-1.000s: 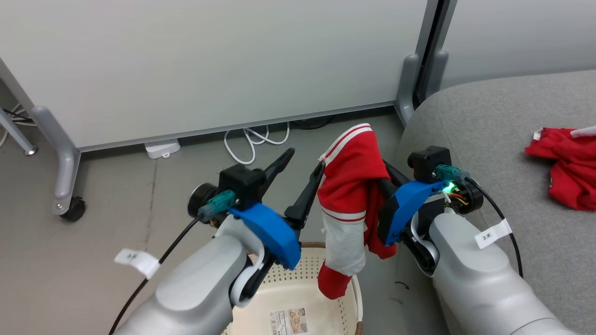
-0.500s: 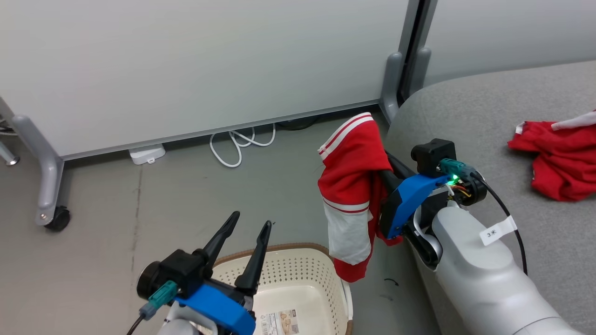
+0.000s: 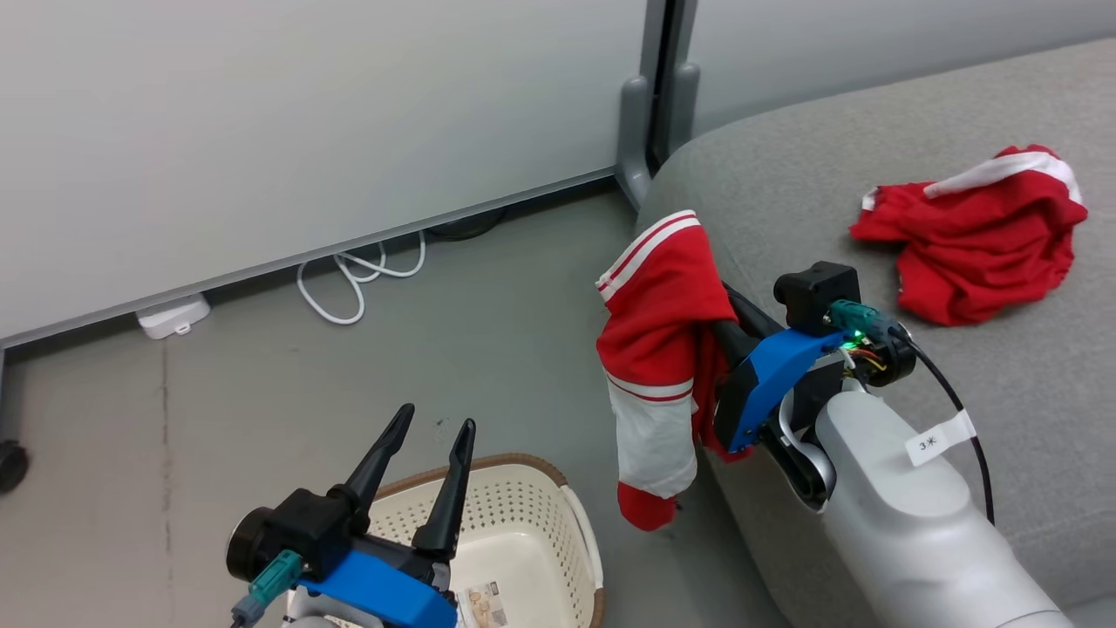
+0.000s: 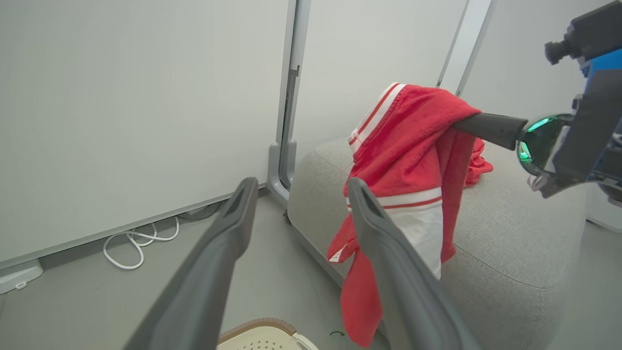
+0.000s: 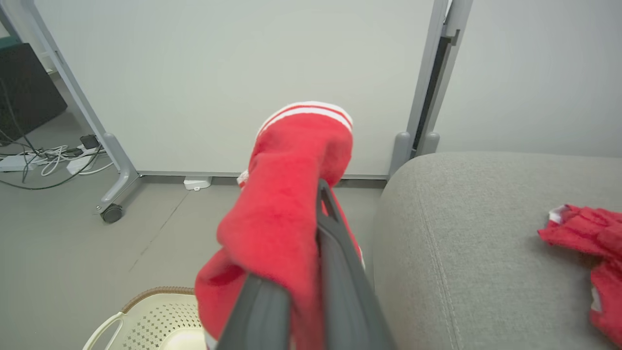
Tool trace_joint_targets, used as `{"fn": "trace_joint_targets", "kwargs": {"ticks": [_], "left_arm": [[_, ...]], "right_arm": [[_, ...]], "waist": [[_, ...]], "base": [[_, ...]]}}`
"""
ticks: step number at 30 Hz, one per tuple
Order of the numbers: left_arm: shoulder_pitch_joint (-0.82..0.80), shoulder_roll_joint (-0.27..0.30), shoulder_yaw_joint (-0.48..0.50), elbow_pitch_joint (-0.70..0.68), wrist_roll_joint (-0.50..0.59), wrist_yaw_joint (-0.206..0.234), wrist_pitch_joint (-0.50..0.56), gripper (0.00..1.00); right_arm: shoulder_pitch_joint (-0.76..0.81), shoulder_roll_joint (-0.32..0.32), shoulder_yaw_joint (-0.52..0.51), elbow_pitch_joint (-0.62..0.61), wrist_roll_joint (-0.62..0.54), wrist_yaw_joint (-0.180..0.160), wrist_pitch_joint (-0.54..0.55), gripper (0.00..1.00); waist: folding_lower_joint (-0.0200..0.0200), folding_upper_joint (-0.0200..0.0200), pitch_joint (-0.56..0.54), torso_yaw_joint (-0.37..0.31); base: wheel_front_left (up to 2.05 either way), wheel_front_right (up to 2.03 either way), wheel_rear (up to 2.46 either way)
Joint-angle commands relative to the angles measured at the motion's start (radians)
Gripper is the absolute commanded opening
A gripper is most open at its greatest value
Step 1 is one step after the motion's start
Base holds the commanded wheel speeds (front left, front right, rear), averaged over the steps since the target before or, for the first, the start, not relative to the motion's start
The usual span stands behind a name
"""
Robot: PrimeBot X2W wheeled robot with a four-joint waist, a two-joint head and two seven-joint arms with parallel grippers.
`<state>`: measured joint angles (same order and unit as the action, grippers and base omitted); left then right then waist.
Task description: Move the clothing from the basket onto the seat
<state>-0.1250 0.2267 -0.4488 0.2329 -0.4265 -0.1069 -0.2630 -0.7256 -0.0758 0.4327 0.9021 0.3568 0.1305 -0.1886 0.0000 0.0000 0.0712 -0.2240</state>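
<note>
A piece of the clothing, a red garment [image 3: 658, 349] with white stripes and a white panel, hangs over the floor beside the seat's edge. My right gripper [image 3: 702, 301] is shut on it, and the cloth covers the fingertips [image 5: 324, 192]. A second red garment [image 3: 968, 235] lies crumpled on the grey seat [image 3: 785, 192]. The cream basket [image 3: 567, 523] with its brown rim stands on the floor at the lower left, a label on its bottom. My left gripper [image 3: 438, 419] stands open above the basket's near side, holding nothing.
A pale partition wall on grey legs [image 3: 632, 131] stands behind the seat's corner. A white cable coil [image 3: 349, 279] and a white adapter [image 3: 174, 316] lie at its foot. In the right wrist view, a castor [image 5: 112, 213] and more cables [image 5: 43, 160] sit at the left.
The head camera has swung right, bringing more of the seat into view. My left gripper dropped from beside the hanging garment to low over the basket. The right gripper keeps its hold.
</note>
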Motion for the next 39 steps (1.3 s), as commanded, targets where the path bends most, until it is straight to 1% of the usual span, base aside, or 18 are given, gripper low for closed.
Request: {"fn": "trace_joint_targets", "kwargs": {"ticks": [1,9,11,19,25,32,39], "left_arm": [[0.002,-0.001,0.004,0.001,0.007,-0.004,-0.002,1.00],[0.000,-0.007,0.030,0.003,0.033,-0.017,-0.002,1.00],[-0.005,-0.005,0.039,-0.004,0.042,-0.021,-0.002,1.00],[-0.006,-0.001,0.048,-0.012,0.051,-0.025,-0.002,1.00],[-0.008,0.002,0.046,-0.009,0.054,-0.023,-0.002,1.00],[-0.018,0.006,0.032,-0.011,0.047,-0.024,-0.002,1.00],[-0.033,0.025,0.029,-0.027,0.050,-0.024,-0.002,1.00]], "right_arm": [[0.012,-0.004,-0.005,-0.009,-0.001,0.000,-0.001,0.00],[0.049,-0.001,-0.023,-0.077,-0.013,0.000,0.025,0.00],[0.070,-0.002,-0.035,-0.107,-0.024,0.000,0.036,0.00],[0.113,0.002,-0.064,-0.160,-0.042,0.000,0.052,0.00],[0.137,0.009,-0.080,-0.193,-0.054,0.000,0.068,0.00],[0.141,0.008,-0.116,-0.227,-0.060,0.000,0.084,0.00],[0.046,-0.029,-0.221,-0.278,-0.072,0.000,0.098,0.00]], "waist": [[0.0000,0.0000,0.005,-0.029],[0.0000,0.0000,0.029,-0.132],[0.0000,0.0000,0.041,-0.175],[0.0000,0.0000,0.051,-0.227],[0.0000,0.0000,0.054,-0.241],[0.0000,0.0000,0.063,-0.229],[0.0000,0.0000,0.104,-0.211]], "base": [[0.00,0.00,0.00],[0.00,0.00,0.00],[0.00,0.00,0.00],[0.00,0.00,0.00],[0.00,0.00,0.00],[0.00,0.00,0.00],[0.00,0.00,0.00]]}}
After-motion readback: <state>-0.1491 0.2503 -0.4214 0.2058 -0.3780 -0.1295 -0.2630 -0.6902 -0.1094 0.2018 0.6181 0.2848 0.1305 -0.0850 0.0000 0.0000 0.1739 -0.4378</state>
